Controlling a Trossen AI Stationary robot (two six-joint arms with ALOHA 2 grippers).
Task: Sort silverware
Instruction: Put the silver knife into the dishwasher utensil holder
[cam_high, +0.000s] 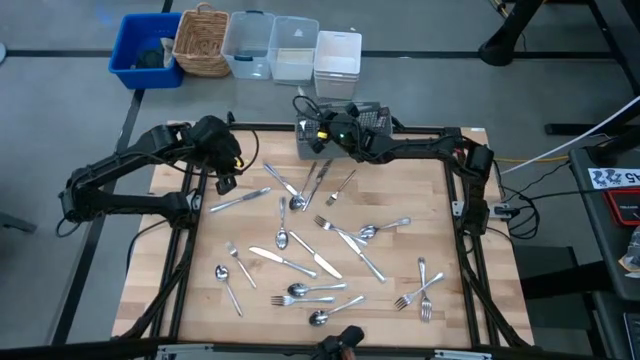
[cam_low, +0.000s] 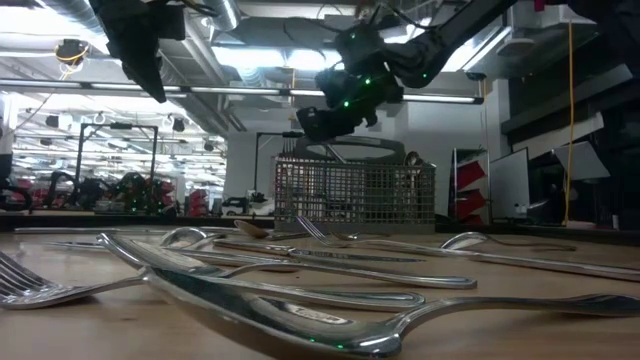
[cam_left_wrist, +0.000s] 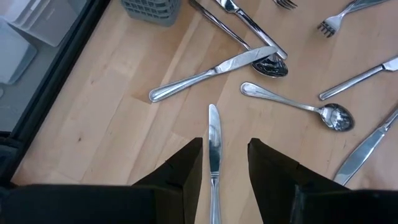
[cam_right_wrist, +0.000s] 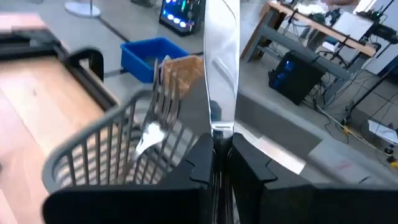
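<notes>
Right wrist view: knife (cam_right_wrist: 221, 68) pinched upright in the right gripper (cam_right_wrist: 222, 155), jaws closed on it above the basket (cam_right_wrist: 93, 155) — lower straight, release. Left gripper (cam_left_wrist: 224, 165) jaws apart, hovering well above a knife (cam_left_wrist: 214, 140) on the tabletop (cam_left_wrist: 124, 93), ungripped.

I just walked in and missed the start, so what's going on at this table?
A two-armed robot is sorting silverware. The right gripper is shut on a shiny silver table knife, holding it over the grey mesh cutlery basket at the table's far edge, where forks already stand. The left gripper hovers open over another silver knife on the wooden table. Many forks, spoons and knives lie scattered.
</notes>
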